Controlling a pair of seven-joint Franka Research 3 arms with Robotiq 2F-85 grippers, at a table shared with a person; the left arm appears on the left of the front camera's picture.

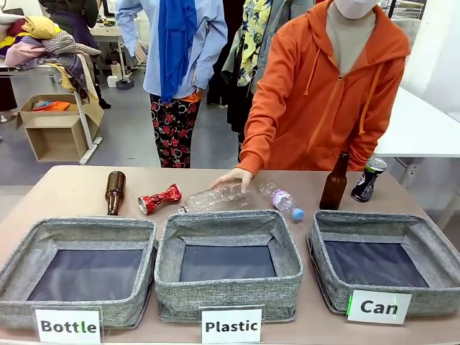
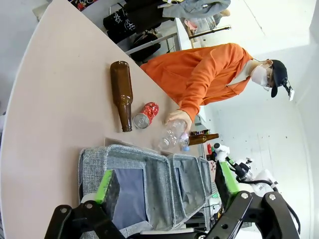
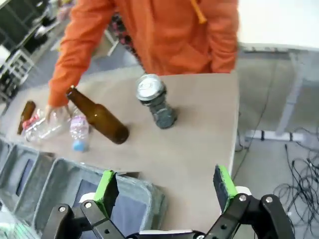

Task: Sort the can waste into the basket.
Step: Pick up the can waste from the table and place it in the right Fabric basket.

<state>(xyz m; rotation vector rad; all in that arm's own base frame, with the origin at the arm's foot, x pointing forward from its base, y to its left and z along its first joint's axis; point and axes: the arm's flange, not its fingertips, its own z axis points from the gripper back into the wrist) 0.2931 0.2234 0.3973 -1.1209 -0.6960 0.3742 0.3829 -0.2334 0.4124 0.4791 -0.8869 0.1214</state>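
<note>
Along the near edge of the desk [image 1: 65,187]: 3 grey woven bins in a row, each showing a bare dark inner floor.
- Left bin [image 1: 21,248]: white card [image 1: 67,326] reads "Bottle".
- Middle bin [image 1: 169,248]: card [image 1: 231,326] reads "Plastic".
- Right bin, the basket [image 1: 431,237]: card [image 1: 379,307] reads "Can".

Beyond the bins, on the open desk:
- Red can [image 1: 159,199]: crushed, lying on its side between a lying brown bottle [image 1: 114,191] and a large clear bottle [image 1: 215,197]. It is past the gap between the left and middle bins, well apart from the basket.
- Dark can [image 1: 368,179]: upright, silver top, just beside an upright brown bottle [image 1: 334,182], near the basket's far rim. Its green and white print is too small to read.
- Small clear bottle [image 1: 280,199]: lying, blue cap, pinkish label that cannot be read.
- The person's hand [image 1: 233,177], in an orange sleeve, rests on the large clear bottle.

Left tool [image 2: 165,183]: fingers wide apart, off to the side of the row of bins.
Right tool [image 3: 165,188]: fingers wide apart, off to the side of the basket, with the dark can and upright brown bottle ahead of it.
</note>
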